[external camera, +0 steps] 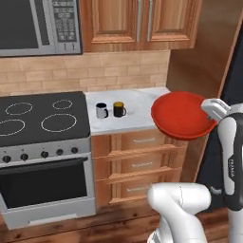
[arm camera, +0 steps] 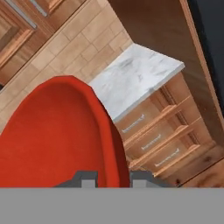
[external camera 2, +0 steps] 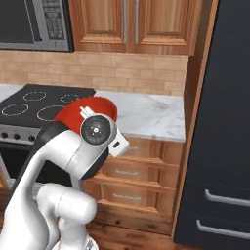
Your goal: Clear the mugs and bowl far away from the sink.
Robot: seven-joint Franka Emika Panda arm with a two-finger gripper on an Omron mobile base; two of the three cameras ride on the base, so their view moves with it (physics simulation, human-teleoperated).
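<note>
Vertical lettering on the robot arm (external camera: 231,168), apparently "FRANKA", barely legible; microwave keypad (external camera: 65,21) markings too blurred to read. No other text discernible.

White glossy robot arm (external camera: 182,209), rounded tubular segments, bulbous joints. Dark grey band along forearm link (external camera: 231,166) with small pale lettering, too small to read. Round dark joint cap (external camera 2: 96,130), silver centre disc ringed by tiny screws. Small white angular bracket beside cap. Two small dark grey finger tips (arm camera: 141,178).
</note>
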